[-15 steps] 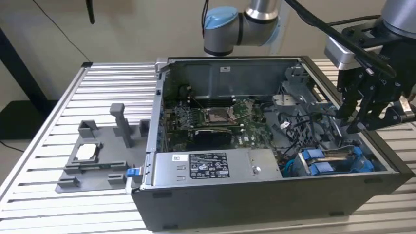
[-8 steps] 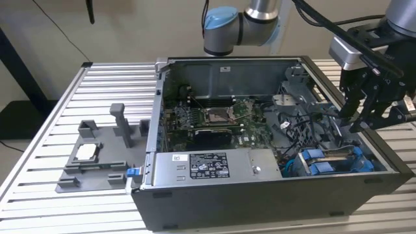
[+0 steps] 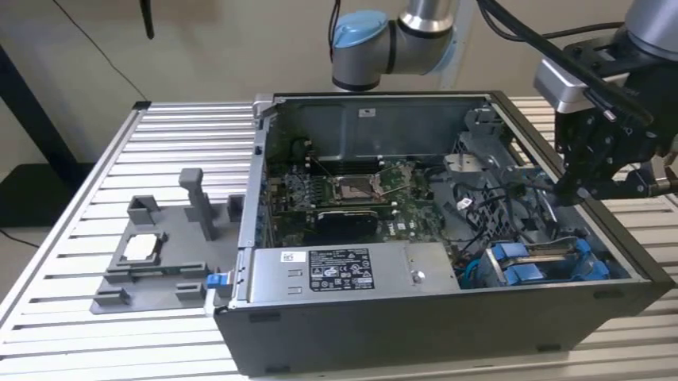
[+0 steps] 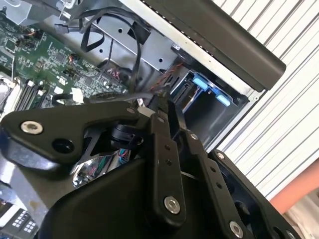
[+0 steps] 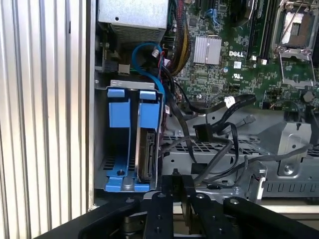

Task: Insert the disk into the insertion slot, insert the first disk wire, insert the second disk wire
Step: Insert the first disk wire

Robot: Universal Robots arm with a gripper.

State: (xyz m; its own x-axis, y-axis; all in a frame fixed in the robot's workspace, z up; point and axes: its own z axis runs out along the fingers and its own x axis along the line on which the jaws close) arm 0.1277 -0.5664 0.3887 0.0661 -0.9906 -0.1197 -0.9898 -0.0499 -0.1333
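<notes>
Exterior view: gripper (image 3: pixel 570 193) hangs above the open computer case (image 3: pixel 424 333), near the insertion slot (image 3: pixel 538 262) at the exterior view's right.
Second wrist view: gripper (image 4: pixel 158 102) next to a black wire (image 4: pixel 112 94). Clenched or released: cannot tell.
First wrist view: disk (image 5: pixel 148 155) sits on edge in the insertion slot (image 5: pixel 119 164), between blue rails (image 5: pixel 115 107).

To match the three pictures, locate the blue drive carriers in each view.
Exterior view: blue drive carriers in the case's near corner, toward the exterior view's right.
Second wrist view: blue drive carriers by the case's dark wall.
First wrist view: blue drive carriers upright beside the ribbed table.
Shared landmark: green motherboard.
</notes>
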